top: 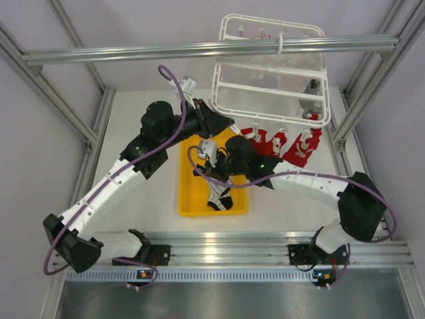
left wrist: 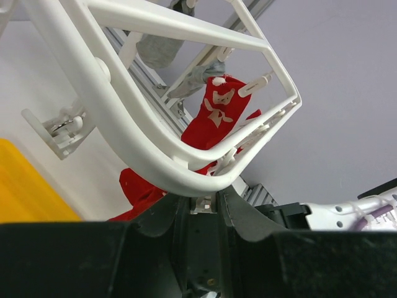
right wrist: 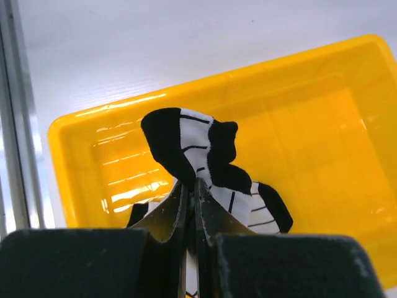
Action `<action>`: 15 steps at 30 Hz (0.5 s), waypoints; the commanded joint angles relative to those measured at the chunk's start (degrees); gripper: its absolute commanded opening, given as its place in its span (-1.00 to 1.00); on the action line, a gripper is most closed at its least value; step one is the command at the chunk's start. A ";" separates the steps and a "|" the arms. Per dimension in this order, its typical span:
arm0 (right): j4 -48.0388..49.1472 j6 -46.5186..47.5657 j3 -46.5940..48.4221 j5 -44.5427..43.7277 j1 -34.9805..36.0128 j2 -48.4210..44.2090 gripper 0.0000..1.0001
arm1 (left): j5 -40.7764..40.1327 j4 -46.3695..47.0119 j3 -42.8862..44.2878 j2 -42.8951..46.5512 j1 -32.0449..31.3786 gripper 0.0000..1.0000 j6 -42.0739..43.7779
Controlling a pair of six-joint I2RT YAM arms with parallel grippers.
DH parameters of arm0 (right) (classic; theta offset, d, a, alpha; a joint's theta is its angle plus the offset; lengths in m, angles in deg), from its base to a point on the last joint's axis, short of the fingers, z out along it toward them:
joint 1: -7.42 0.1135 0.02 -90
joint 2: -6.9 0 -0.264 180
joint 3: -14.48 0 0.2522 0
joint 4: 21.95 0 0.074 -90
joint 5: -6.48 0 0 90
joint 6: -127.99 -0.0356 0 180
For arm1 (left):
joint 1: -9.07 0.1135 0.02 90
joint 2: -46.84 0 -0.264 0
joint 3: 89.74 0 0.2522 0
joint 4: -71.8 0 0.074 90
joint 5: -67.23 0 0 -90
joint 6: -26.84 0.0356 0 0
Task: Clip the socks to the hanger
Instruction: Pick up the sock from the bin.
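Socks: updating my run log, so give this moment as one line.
left gripper: shut on hanger clip | right gripper: shut on striped sock, over tray | red socks: clipped

Two matching arms on show, the left arm [top: 106, 189] and right arm [top: 312, 183] both built of white banded links between chunky black joints, a purple cable [top: 163, 68] trailing along each, a green light [top: 263, 165] glowing on the right one, and matte black fingers [right wrist: 162, 214].

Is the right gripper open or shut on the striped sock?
Shut. The right gripper has its fingers pressed together on the striped sock, which bunches up above the yellow tray.
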 commanded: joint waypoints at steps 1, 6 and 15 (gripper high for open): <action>3.57 -1.62 -5.00 1.88 -0.20 -5.02 -1.00 | 0.44 3.40 -0.54 -0.28 0.21 -1.00 -1.31; 3.83 -0.92 -8.88 0.92 -0.20 -12.56 -1.00 | 0.44 3.22 -0.36 -0.10 0.21 -1.00 -0.70; 5.25 6.45 -17.85 -17.16 3.49 -32.16 -1.00 | 1.05 3.22 -0.54 -0.45 0.21 -1.00 -1.49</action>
